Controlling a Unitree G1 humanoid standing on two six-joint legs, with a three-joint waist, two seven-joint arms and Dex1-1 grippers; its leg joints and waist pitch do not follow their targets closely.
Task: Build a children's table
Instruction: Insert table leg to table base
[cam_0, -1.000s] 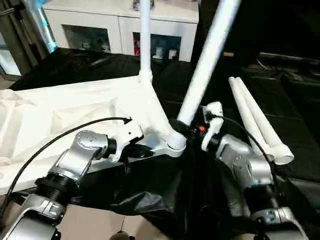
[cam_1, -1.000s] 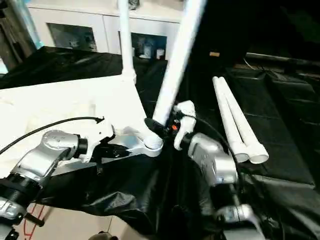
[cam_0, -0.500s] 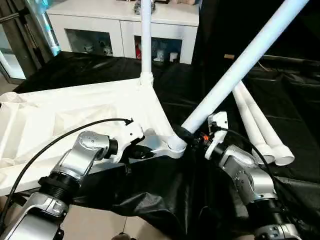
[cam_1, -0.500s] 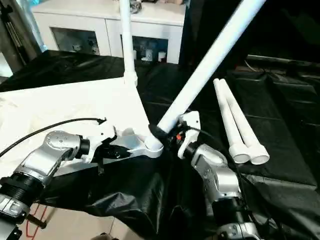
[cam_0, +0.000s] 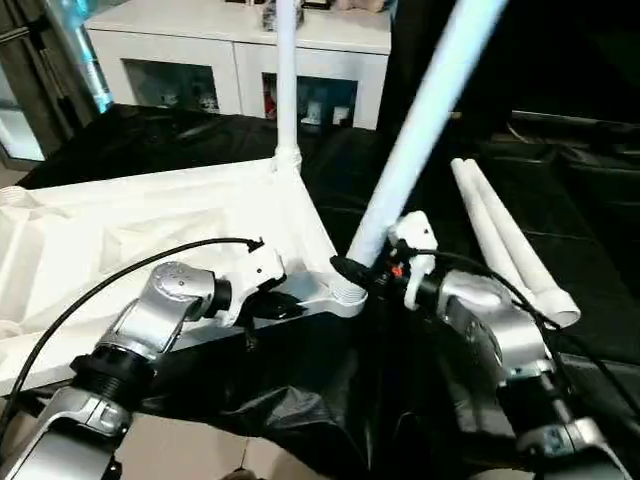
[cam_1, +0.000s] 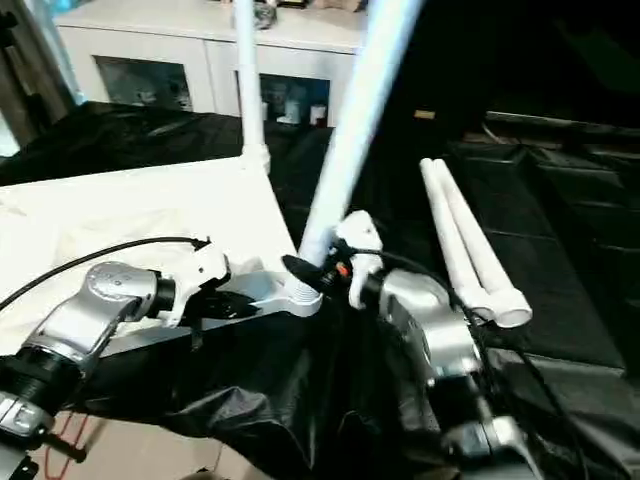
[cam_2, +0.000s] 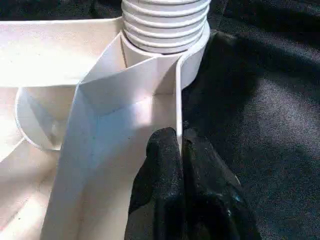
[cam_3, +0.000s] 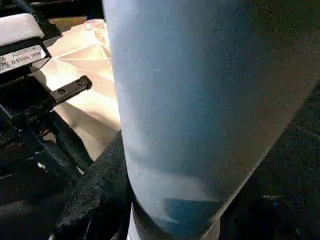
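Nearest the robot, the left gripper (cam_0: 268, 303) pinches the thin rim wall of the upturned top (cam_0: 120, 235), its black fingers (cam_2: 165, 175) pressed together on that rib just beside the near corner socket (cam_0: 345, 294). That holds the top down on the black cloth (cam_0: 300, 390).

Just beyond, the right gripper (cam_0: 362, 272) is clamped around the foot of a leg (cam_0: 420, 110), right where it meets that same socket. The jaws stand about half apart, spanning the tube.

The relation that matters: the leg's long axis leans up and away to the right, not upright. The socket sits directly below the right gripper, so the foot looks to be at the mouth, but I cannot tell how deep it sits. Likely the next move is to bring the tube upright and press or twist it down while the left arm braces.

Farther back, a second leg (cam_0: 286, 80) stands upright in the far corner. Two spare legs (cam_0: 505, 245) lie side by side on the cloth, nearer the right arm. Behind is a white cabinet (cam_0: 230, 60).
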